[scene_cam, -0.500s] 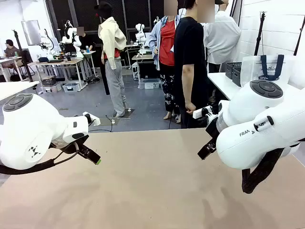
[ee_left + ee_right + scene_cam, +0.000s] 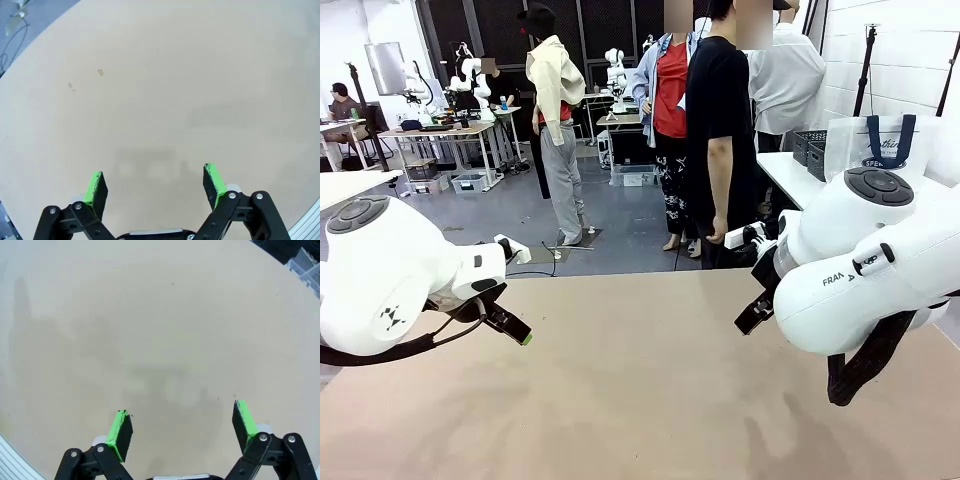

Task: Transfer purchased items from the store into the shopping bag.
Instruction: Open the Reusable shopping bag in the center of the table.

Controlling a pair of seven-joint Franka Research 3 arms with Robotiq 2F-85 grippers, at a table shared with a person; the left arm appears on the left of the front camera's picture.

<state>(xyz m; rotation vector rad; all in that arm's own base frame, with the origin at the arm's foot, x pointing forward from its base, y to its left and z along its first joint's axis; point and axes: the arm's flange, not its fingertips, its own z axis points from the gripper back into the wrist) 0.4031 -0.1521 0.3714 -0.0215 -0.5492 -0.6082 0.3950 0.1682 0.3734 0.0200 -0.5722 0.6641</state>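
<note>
The shopping bag (image 2: 878,146), a translucent whitish tote with dark navy handles, stands on a white side table (image 2: 782,172) at the far right, well behind my right arm. My left gripper (image 2: 512,327) hangs over the left part of the tan table (image 2: 640,400). In the left wrist view it (image 2: 156,181) is open, with only bare tabletop between its green pads (image 2: 95,186). My right gripper (image 2: 753,316) hovers over the table's right part. Its wrist view shows it (image 2: 183,426) open too, over bare tabletop. No store item shows on the tan table.
Dark lattice baskets (image 2: 810,148) sit beside the bag on the side table. A person in a black top (image 2: 718,130) stands at the table's far edge, with others behind. Both bulky white arms flank the tabletop's middle.
Both arms hold still. The person in black has shifted an arm slightly.
</note>
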